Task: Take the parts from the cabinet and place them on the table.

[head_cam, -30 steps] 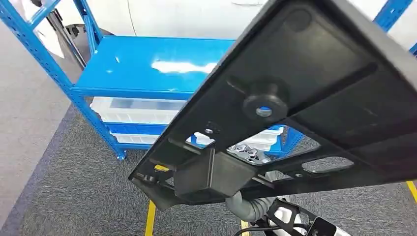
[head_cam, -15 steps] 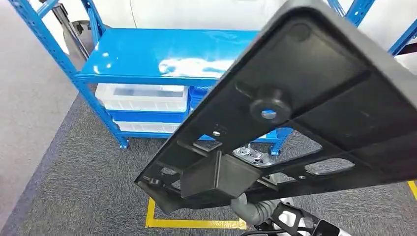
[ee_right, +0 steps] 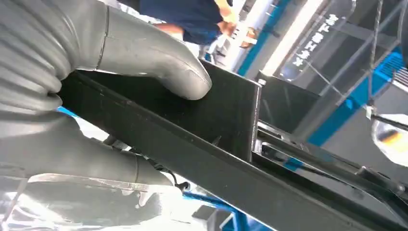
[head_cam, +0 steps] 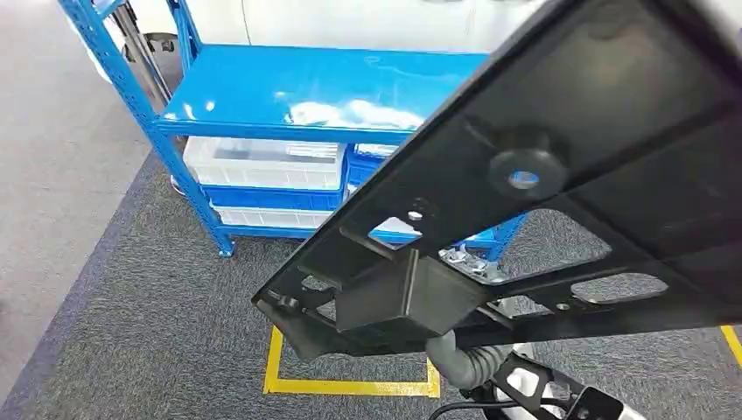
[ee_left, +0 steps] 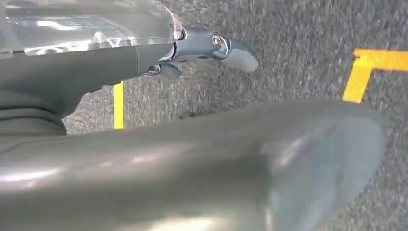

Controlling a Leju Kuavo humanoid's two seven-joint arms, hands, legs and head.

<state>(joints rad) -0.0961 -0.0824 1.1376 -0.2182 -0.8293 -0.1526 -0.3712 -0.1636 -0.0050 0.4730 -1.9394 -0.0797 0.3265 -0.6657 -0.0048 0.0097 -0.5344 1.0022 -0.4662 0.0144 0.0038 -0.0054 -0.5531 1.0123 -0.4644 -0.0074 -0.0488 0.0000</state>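
White bins [head_cam: 262, 163] (contents unclear) under blue shelf [head_cam: 324, 87]

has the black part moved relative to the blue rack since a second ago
Yes, slightly. The black part shifted right in the head view, more than the blue rack did.

A large black plastic part [head_cam: 569, 166], flat and ribbed with cut-out openings, a round boss and a boxy block near its lower end, hangs tilted in the air in front of the blue cabinet [head_cam: 289, 92], its high end toward the cabinet's right side.
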